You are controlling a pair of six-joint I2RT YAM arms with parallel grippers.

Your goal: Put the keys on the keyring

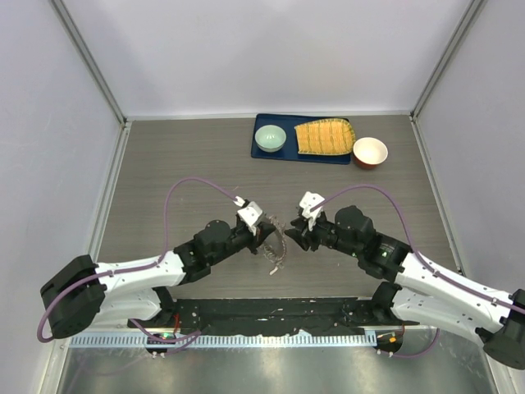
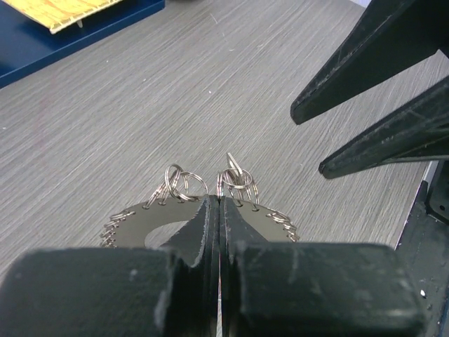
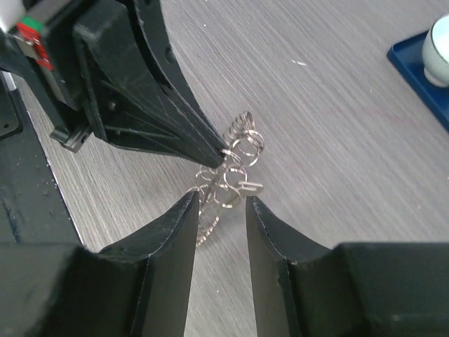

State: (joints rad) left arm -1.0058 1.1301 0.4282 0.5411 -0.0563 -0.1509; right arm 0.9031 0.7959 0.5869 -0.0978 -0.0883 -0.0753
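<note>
Top external, left gripper (image 1: 264, 233): clamped shut on keyring (image 1: 277, 244) rim, mid-table.
Keyring: held edge-on between both arms, fringe rings dangling.
Key (image 3: 247, 186): small silver piece among fringe, just beyond right fingertips.
Right gripper (image 3: 221, 197): parted, empty, straddling fringe.
Back middle: blue tray (image 1: 269, 156). Far right: red-rimmed bowl (image 1: 370, 152).

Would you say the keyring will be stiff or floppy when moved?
The keyring looks like flat metal, so probably stiff. Its small rings hang loose, so they likely swing. Pinched thinly by the left gripper, it may pivot.
</note>
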